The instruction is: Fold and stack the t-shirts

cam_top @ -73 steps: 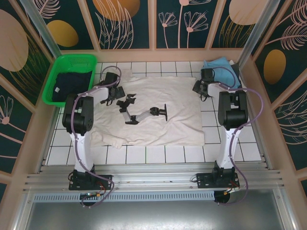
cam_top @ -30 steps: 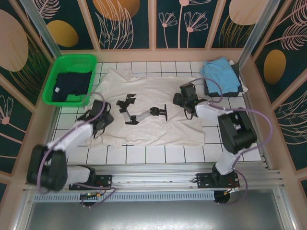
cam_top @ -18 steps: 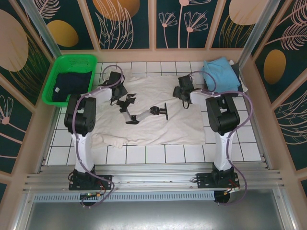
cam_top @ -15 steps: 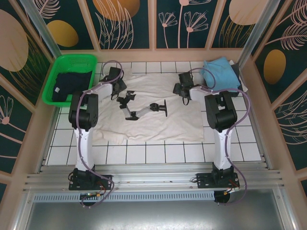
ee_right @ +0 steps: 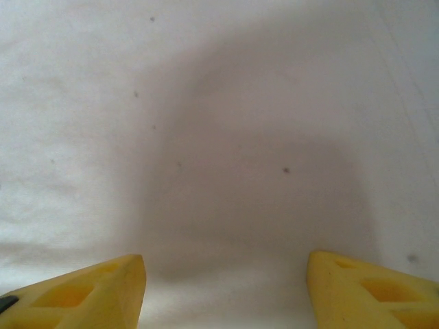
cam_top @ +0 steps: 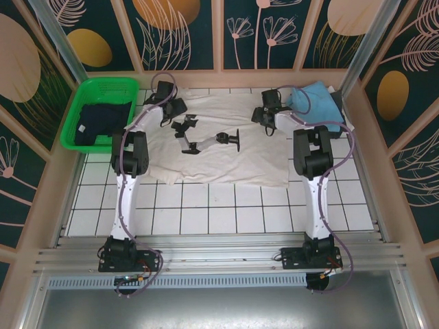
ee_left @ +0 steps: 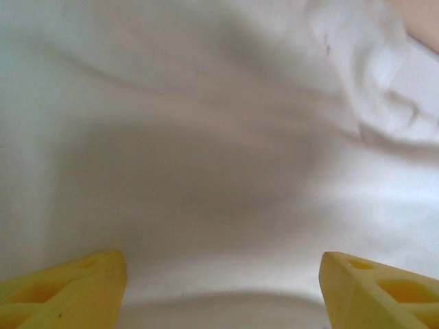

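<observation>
Four t-shirts are present on the tiled tabletop [cam_top: 206,214].

1. Cream-white t-shirt [cam_top: 233,164]: spread flat across the middle of the tabletop, with a black print [cam_top: 206,140] facing up. Its near edge lies wrinkled at the left corner. Its far edge lies close to the back wall.
2. Light blue t-shirt [cam_top: 314,99]: folded, at the far right corner, just beside the cream-white one.
3. Dark grey t-shirt [cam_top: 337,103]: under the light blue one, with a dark strip showing along the right side.
4. Dark navy t-shirt [cam_top: 101,123]: bundled inside the green basket [cam_top: 108,81] at the far left.

Left pincer [cam_top: 168,108]: positioned over the far left corner of the cream-white t-shirt, with the arm stretched out away from its base. In the left wrist view the yellow fingers [ee_left: 75,288] stand wide apart. Bare cream cloth, lightly creased, lies between and beyond them. Nothing is gripped.

Right pincer [cam_top: 266,115]: positioned over the far right part of the same shirt, near the light blue one, with the arm likewise extended. In the right wrist view the yellow fingers [ee_right: 370,288] are spread well apart above smooth, shadowed cloth. No fold or edge sits between them. Nothing is gripped.

Whether either set of fingertips touches the cloth cannot be told.
</observation>
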